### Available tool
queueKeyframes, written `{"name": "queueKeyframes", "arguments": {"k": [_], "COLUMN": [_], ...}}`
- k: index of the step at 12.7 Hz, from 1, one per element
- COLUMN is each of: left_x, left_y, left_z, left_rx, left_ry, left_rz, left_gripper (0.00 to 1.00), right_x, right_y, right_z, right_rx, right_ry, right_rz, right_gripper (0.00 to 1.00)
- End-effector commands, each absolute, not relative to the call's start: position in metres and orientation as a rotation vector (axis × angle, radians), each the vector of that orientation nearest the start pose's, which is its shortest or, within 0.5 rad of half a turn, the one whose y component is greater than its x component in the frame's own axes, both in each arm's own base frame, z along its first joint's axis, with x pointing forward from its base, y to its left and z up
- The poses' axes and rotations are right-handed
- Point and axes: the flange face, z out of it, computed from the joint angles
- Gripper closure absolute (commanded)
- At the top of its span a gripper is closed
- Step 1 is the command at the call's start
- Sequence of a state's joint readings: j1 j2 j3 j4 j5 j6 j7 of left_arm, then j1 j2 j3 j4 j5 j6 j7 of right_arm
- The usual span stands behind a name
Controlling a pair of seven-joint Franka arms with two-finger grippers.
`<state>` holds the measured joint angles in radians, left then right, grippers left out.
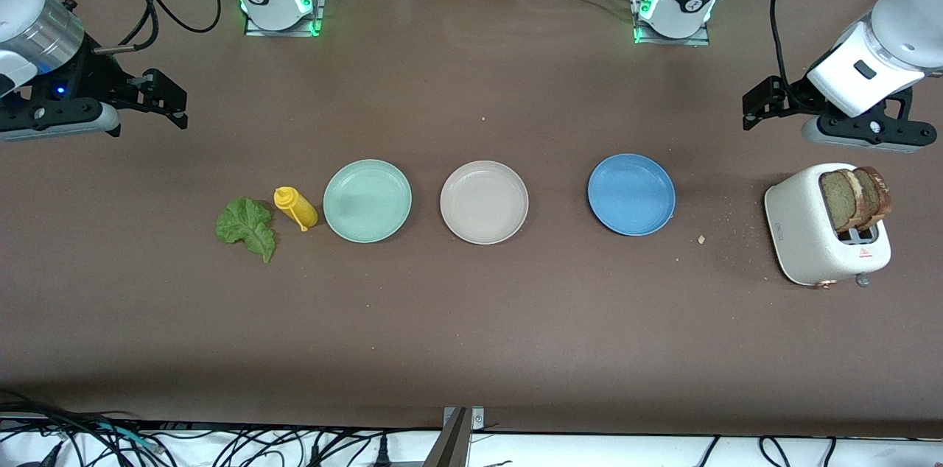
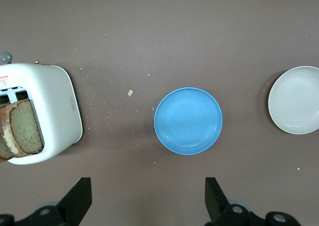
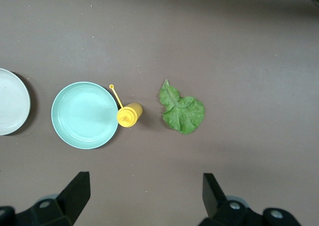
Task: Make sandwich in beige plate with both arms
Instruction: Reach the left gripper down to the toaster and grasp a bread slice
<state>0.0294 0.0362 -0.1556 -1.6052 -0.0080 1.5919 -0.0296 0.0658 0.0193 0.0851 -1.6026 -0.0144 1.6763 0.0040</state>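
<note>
The beige plate (image 1: 484, 202) lies empty in the middle of the table; it also shows in the left wrist view (image 2: 295, 100) and the right wrist view (image 3: 10, 102). Two bread slices (image 1: 854, 198) (image 2: 22, 128) stand in a white toaster (image 1: 799, 231) (image 2: 55, 101) at the left arm's end. A green lettuce leaf (image 1: 247, 226) (image 3: 182, 111) lies flat at the right arm's end. My left gripper (image 1: 759, 102) (image 2: 148, 186) is open and empty, up over bare table by the toaster. My right gripper (image 1: 173, 99) (image 3: 145, 183) is open and empty, up over bare table by the lettuce.
A mint green plate (image 1: 367, 200) (image 3: 84, 115) and a blue plate (image 1: 631, 194) (image 2: 188, 120) flank the beige one. A yellow squeeze bottle (image 1: 296, 208) (image 3: 129, 114) lies between the lettuce and the mint plate. Crumbs (image 1: 701, 239) lie between the toaster and the blue plate.
</note>
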Motion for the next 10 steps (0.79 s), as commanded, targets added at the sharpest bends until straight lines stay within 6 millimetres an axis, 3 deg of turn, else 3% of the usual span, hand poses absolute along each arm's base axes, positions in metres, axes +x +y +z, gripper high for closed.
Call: {"name": "queueKeyframes", "arguments": {"k": [1,4,7,10], "left_x": [0.582,0.617,0.627,0.632], "left_y": [-0.04,0.037,0.068,0.117], "left_z": [0.56,0.524,0.495,0.466], "left_rx": [-3.131,-3.087,-2.954,-2.918], "left_ry": [0.115,-0.039,-0.038,-0.105], "left_rz": [0.147,0.129,0.183,0.188], "left_gripper": [0.0,0.0,0.0,0.0], "right_x": [0.568,0.569,0.568,0.568], "right_y": [0.085,0.085,0.086,0.087], "right_z": [0.614,0.614,0.615,0.616], "right_rx": [-3.138,-3.139,-3.137,-3.137], "right_ry": [-0.221,-0.218,-0.223,-0.228], "right_rz": [-0.098,-0.103,-0.103,-0.107], "right_gripper": [0.0,0.0,0.0,0.0]}}
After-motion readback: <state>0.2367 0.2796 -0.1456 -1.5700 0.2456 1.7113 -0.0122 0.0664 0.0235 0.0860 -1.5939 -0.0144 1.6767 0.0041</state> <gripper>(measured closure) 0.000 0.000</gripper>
